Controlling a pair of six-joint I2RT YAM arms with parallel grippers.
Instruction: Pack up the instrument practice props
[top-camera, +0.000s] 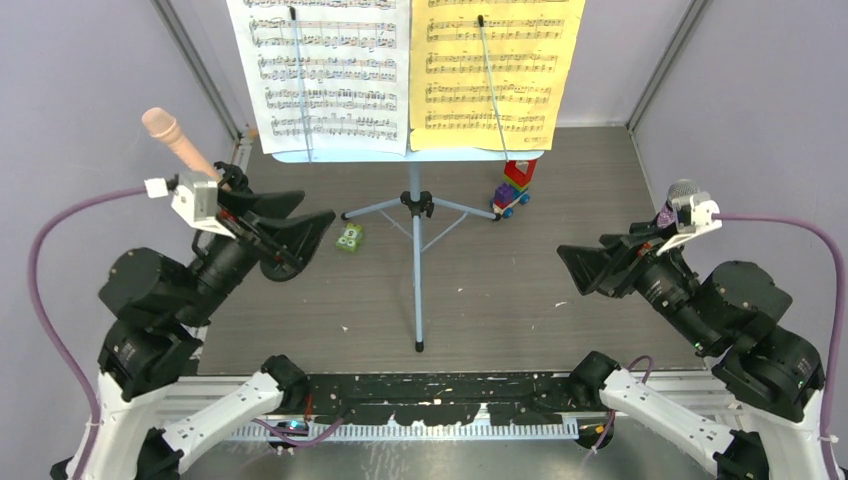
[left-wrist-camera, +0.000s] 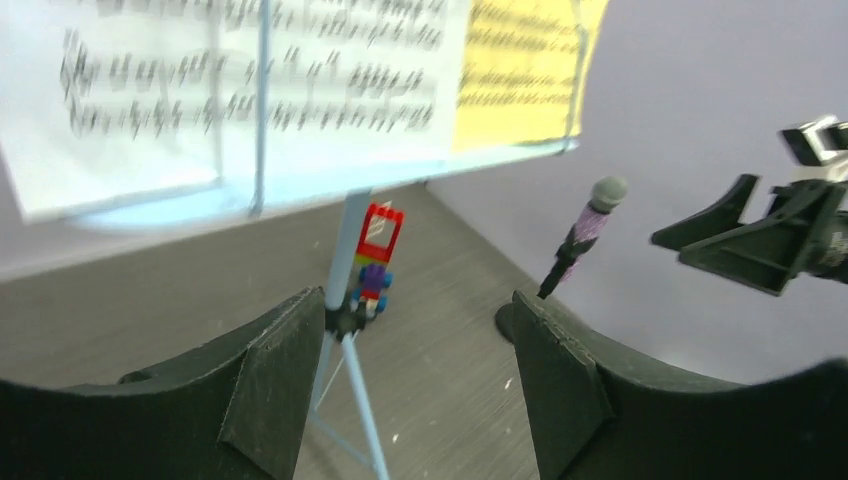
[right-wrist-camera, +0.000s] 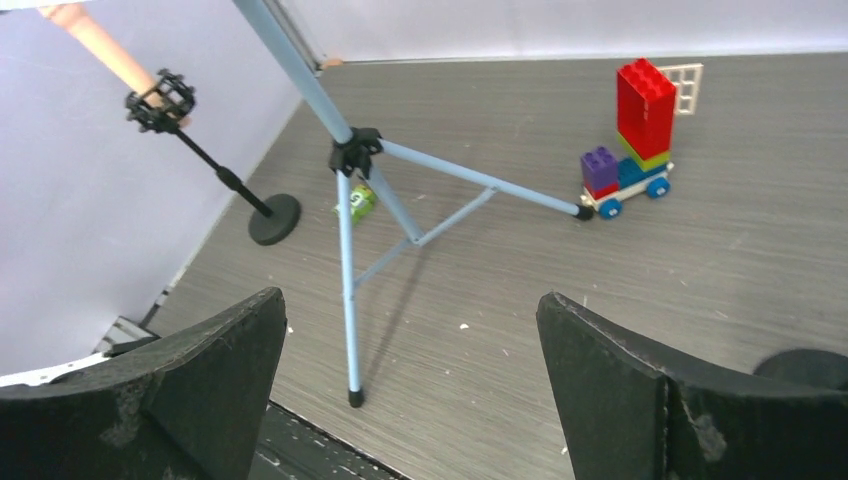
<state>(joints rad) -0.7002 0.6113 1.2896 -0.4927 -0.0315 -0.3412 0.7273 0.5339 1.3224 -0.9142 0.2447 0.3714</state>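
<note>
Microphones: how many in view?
1. The peach dildo stands on the robot's left; the purple microphone on its right, mostly hidden in the top view. No others show.

Looks out past the right gripper (right-wrist-camera: 408, 300), jaws wide apart, gripping nothing. Faces the rack (right-wrist-camera: 356, 152) tripod on the grey table (right-wrist-camera: 700, 280): one foot close in front, another just beside the brick car (right-wrist-camera: 640, 140). Shows the green block (right-wrist-camera: 356, 200) behind a leg. At left, peach dildo (right-wrist-camera: 95, 40) tilted in a black round-based holder (right-wrist-camera: 275, 222).
</note>
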